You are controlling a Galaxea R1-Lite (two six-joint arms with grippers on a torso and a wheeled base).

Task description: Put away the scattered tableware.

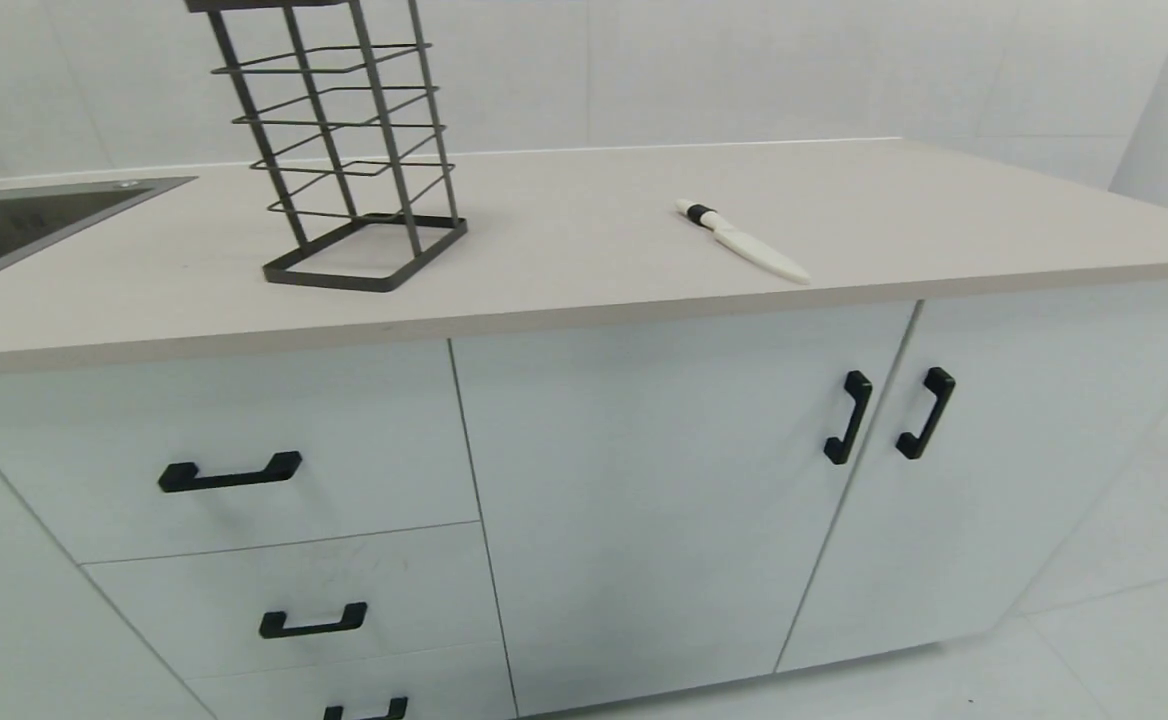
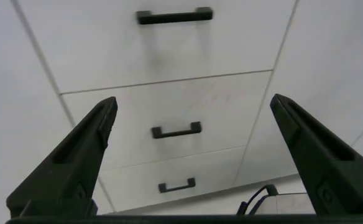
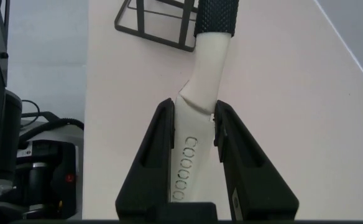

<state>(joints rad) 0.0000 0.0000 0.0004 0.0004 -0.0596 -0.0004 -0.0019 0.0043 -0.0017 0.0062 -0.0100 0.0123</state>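
Walls: large glossy white wall tiles (image 1: 744, 70) line the far side of the room, evenly lit.
Counter: a long pale beige laminate countertop (image 1: 584, 250) runs from left to right.
Sink: a dark steel recessed basin (image 1: 14, 220) sits at the counter's far left end.
Cabinets: flat white stacked drawers (image 1: 274, 440) with horizontal black bar handles (image 1: 230, 473) fill the left. White double doors (image 1: 644, 480) on the right carry upright black handles (image 1: 849, 417) just beside each other.
Floor: large white floor tiles (image 1: 1124, 650) show at the near right.

Nothing legible shows on any surface; the white knife (image 3: 188, 168) with a black grip carries only a row of small oval marks on its blade.
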